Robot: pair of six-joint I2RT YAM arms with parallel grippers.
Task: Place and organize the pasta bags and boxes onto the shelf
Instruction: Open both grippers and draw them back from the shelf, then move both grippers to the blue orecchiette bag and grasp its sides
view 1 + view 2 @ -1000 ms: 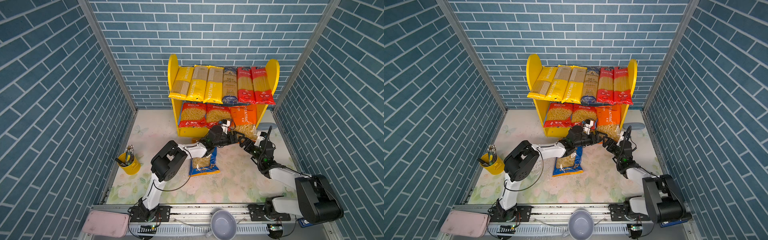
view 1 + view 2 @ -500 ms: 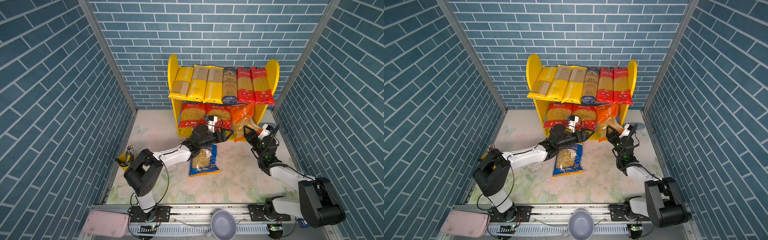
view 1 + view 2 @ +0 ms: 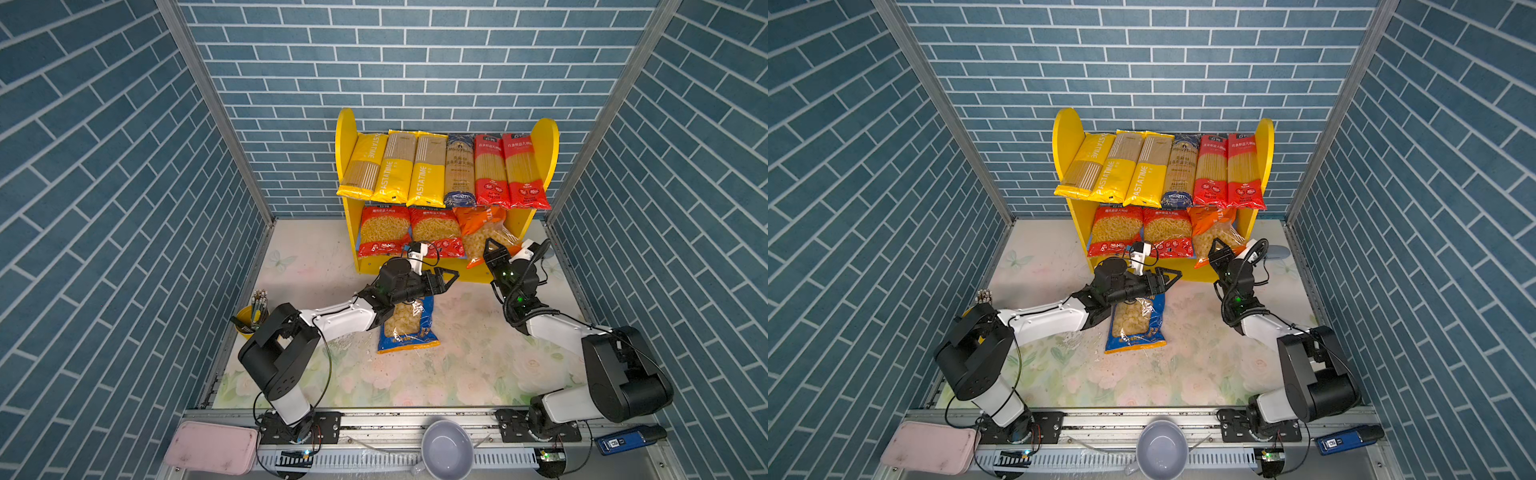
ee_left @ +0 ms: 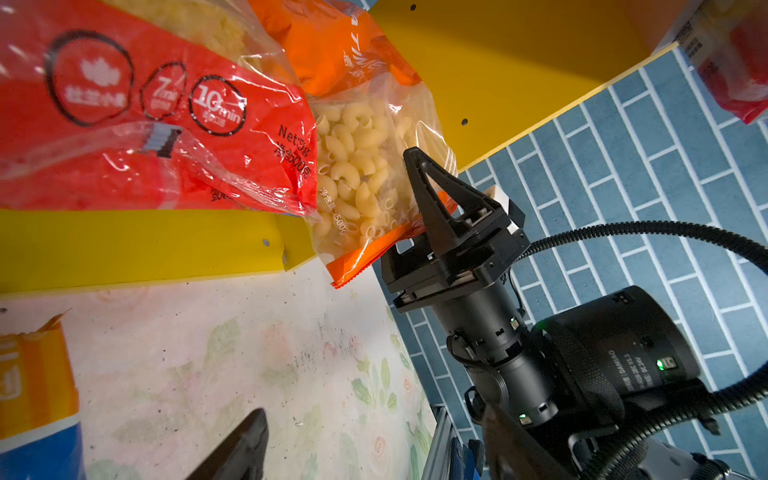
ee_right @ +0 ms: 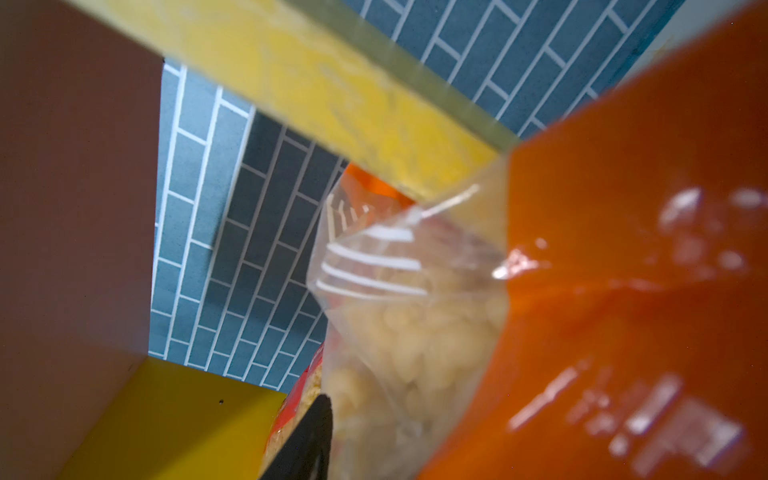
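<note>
The shelf (image 3: pixel 345 137) (image 3: pixel 1065 133) carries three yellow, one dark-blue and two red long packs on top, with two red short-pasta bags below. An orange pasta bag (image 3: pixel 484 232) (image 3: pixel 1214 232) (image 4: pixel 357 158) (image 5: pixel 623 291) leans tilted out of the lower tier's right end. My right gripper (image 3: pixel 505 249) (image 3: pixel 1225 247) is partly closed on its lower edge, with one finger (image 5: pixel 309 432) against the clear film. A blue pasta bag (image 3: pixel 409 328) (image 3: pixel 1136 328) lies flat on the table. My left gripper (image 3: pixel 451 280) (image 3: pixel 1175 278) (image 4: pixel 374 457) hovers open and empty above its far end.
A yellow cup of pens (image 3: pixel 251 316) stands by the left wall. A pink case (image 3: pixel 212 446), a grey bowl (image 3: pixel 446 449) and a blue device (image 3: pixel 623 440) lie along the front rail. Brick walls close in on three sides.
My left gripper has drawn back left from the orange bag to above the blue bag. The right gripper moved toward the shelf and partly closed on the orange bag, which moved up and back into the shelf.
</note>
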